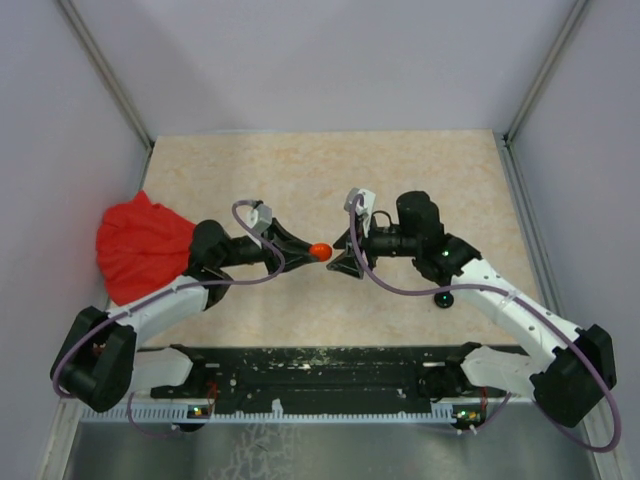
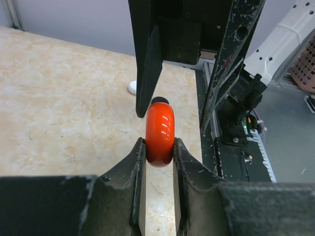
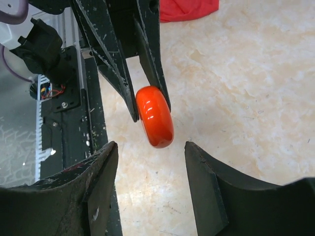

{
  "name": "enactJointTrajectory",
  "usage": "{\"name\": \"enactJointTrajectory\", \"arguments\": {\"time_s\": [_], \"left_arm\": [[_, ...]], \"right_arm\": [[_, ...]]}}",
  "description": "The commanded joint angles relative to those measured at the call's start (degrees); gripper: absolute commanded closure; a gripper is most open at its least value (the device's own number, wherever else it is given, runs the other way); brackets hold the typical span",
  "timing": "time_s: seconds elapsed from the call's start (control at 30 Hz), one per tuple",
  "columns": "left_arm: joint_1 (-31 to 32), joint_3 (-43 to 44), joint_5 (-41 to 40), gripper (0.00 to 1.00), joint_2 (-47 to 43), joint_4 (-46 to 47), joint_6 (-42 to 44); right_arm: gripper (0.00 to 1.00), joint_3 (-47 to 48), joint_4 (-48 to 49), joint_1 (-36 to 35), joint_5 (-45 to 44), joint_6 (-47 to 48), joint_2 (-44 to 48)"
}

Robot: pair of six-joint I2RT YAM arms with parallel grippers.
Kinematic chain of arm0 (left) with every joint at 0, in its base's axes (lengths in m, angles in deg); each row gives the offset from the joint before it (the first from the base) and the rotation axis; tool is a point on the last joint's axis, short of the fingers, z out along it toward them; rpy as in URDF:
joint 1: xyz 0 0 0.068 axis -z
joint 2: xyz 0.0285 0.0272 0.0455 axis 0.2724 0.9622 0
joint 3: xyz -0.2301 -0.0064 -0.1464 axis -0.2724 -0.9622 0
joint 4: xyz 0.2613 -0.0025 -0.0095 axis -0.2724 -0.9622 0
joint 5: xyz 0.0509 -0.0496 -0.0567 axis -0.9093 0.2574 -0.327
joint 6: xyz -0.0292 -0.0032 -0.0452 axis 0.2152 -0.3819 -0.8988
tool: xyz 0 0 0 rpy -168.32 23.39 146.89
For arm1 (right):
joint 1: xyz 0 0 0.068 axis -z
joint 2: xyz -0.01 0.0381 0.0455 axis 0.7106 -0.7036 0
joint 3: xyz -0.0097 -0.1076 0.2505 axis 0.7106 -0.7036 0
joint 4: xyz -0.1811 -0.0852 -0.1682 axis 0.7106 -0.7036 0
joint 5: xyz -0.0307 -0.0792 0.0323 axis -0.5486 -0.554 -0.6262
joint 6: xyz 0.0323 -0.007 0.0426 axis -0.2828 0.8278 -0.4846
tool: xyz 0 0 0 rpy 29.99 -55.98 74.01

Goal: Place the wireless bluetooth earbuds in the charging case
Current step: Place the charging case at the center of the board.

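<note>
Left hand (image 2: 159, 147) is clamped on the glossy orange-red rounded plastic charging case, so I'd centre the open right hand (image 3: 151, 150) around that case before squeezing.

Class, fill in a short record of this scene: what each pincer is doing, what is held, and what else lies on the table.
Left pincer: shut on the orange-red charging case, gripped on edge
Right pincer: open, tips level with the case, gaps on both sides
Table: red cloth at left side; small white piece beyond the case
</note>
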Motion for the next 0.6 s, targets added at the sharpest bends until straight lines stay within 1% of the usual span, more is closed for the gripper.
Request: {"name": "enactJointTrajectory", "arguments": {"time_s": [0.0,0.13,0.43,0.57], "left_arm": [[-0.4,2.1,4.4,0.99,-0.7,-2.7,1.0],[-0.3,2.7,5.9,0.99,-0.4,-2.8,0.5],[-0.4,3.0,8.2,0.99,0.5,-0.7,-1.0],[-0.3,3.4,9.6,0.99,1.0,-0.4,-1.6]], "right_arm": [[0.43,1.0,4.2,-1.0,2.0,2.8,0.0],[0.43,1.0,4.9,-2.2,3.4,3.3,-0.6],[0.5,1.7,4.6,-3.8,4.0,3.6,-2.7],[0.6,1.8,5.4,-4.0,3.5,2.9,-3.0]]}}
